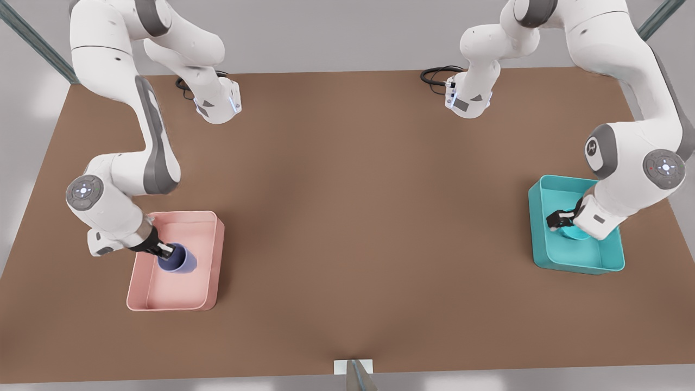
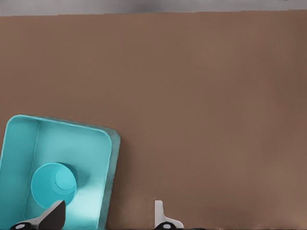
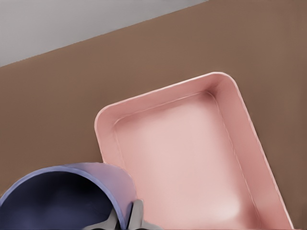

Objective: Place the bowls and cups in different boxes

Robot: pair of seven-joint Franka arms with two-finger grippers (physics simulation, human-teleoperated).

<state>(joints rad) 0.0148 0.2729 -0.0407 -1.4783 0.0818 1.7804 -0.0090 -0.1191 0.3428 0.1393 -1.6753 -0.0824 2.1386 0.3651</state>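
Tapered lavender cup [image 3: 72, 196], glossy rounded pink box [image 3: 192, 158], right tool [image 3: 125, 221] gripping

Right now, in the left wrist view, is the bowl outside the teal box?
No. The teal bowl sits inside the teal box, within its walls, and the left gripper is open above it.

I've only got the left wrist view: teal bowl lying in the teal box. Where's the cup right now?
Observer: The lavender cup is over the pink box, at the front view's left.
Operator: Has it been let go?
Observer: No. The right end effector pinches the cup's wall at the rim. I cannot tell whether the cup touches the box floor.
Operator: And my own arm from outside?
Observer: The left end effector sits low over the teal box, right beside the bowl.
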